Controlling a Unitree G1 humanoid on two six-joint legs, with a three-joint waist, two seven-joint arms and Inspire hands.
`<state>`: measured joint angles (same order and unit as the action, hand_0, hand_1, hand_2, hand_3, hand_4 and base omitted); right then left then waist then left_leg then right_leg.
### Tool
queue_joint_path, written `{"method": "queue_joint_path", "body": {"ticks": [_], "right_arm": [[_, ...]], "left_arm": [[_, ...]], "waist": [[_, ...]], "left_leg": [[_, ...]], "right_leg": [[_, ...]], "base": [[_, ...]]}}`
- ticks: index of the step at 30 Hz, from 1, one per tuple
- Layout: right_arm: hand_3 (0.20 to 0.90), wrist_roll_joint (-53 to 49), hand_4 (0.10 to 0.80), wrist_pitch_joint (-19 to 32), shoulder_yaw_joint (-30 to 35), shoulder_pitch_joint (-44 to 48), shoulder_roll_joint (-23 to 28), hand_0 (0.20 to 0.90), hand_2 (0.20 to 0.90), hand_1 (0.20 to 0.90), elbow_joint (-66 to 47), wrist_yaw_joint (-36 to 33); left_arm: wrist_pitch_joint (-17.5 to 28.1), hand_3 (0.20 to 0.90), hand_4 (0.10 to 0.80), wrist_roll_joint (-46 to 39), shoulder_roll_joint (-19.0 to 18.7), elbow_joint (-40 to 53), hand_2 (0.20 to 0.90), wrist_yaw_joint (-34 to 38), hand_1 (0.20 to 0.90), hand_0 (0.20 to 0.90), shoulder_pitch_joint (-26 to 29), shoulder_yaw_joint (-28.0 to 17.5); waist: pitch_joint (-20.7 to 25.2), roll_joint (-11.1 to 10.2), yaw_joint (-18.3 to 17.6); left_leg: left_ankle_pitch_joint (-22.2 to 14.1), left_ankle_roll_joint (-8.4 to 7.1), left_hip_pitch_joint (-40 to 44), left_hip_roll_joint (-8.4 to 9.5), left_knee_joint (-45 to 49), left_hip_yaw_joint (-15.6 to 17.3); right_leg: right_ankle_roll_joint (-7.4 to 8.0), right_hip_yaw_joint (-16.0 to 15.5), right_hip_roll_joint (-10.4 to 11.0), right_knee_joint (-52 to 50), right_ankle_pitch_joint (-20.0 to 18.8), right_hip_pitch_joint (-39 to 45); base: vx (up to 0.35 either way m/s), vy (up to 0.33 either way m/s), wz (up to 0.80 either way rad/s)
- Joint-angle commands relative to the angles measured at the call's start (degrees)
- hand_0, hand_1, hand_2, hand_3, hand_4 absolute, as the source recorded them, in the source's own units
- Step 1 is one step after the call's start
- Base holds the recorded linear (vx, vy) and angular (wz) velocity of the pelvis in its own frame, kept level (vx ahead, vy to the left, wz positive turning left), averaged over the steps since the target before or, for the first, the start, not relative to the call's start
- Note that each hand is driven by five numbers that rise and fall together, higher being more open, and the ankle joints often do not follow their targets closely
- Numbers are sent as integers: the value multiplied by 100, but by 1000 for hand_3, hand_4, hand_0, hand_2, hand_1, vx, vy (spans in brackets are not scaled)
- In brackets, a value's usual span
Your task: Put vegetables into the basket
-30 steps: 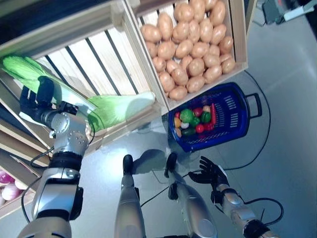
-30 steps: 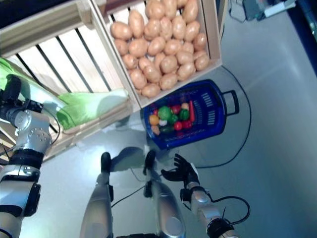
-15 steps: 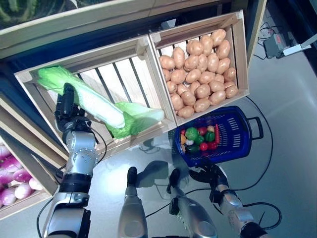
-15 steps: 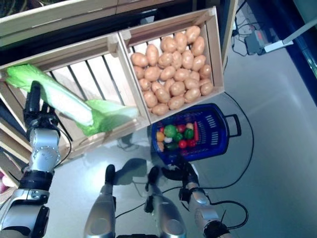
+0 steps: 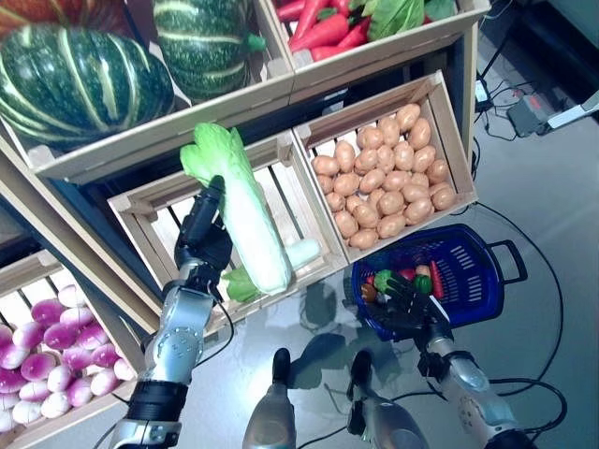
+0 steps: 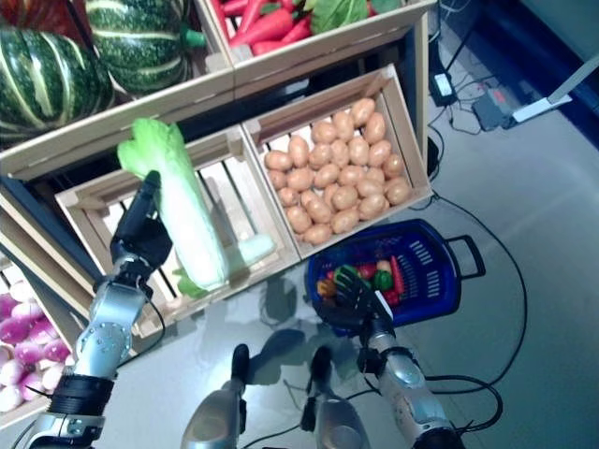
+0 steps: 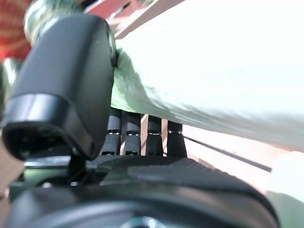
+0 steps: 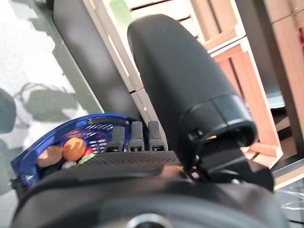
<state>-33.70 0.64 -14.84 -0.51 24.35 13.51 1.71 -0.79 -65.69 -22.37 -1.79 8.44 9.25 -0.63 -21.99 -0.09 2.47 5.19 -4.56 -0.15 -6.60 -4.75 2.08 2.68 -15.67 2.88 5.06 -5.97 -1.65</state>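
Holding stage: carry not finished
shelving (image 5: 281, 89): wood crates w/ squashes (image 5: 80, 79) up top; potatoes (image 5: 384, 192) at mid level, right; turnips (image 5: 37, 351) low on left
cabbage (image 5: 245, 210): long napa, lifted over slatted crate (image 5: 159, 215); leafy end up; not yet in basket; a second one lies in that crate
basket (image 5: 468, 271): blue, on floor below potato crate; already has several small veg, so task seems partly done
left hand (image 5: 201, 238): arm raised; fingers & thumb curled round cabbage, clamping it
right hand (image 5: 404, 297): low, at basket's near rim; fingers relaxed, holding nothing
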Motion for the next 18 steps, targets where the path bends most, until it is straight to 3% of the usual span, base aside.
{"method": "queue_joint_path", "body": {"ticks": [1, 11, 18], "right_arm": [[900, 8, 800, -241, 83, -177, 218, 900, 900, 900, -763, 750], [900, -1364, 800, -1948, 137, 90, 700, 900, 900, 900, -1427, 1790], [900, -2172, 800, -2679, -218, 321, 670, 900, 900, 900, -1707, 2159]], "left_arm": [[191, 300, 400, 599, -80, 392, 300, -888, 300, 300, 17, 71], [277, 300, 400, 1102, -235, 351, 300, -1325, 300, 300, -133, 362], [419, 300, 400, 1252, -226, 252, 300, -1435, 300, 300, -26, 720]], "waist": [[875, -234, 0], [1170, -270, 5], [1314, -313, 31]], "left_leg": [[22, -49, -55, 182, -23, 18], [-63, -106, 138, 124, -25, 32], [-154, -97, 277, 107, -25, 22]], "right_leg": [[288, -19, 345, -6, 313, 577], [342, -10, 378, -6, 296, 696], [348, -7, 362, -6, 350, 808]], "base": [[73, 7, -3], [40, 11, -3], [27, -4, -2]]}}
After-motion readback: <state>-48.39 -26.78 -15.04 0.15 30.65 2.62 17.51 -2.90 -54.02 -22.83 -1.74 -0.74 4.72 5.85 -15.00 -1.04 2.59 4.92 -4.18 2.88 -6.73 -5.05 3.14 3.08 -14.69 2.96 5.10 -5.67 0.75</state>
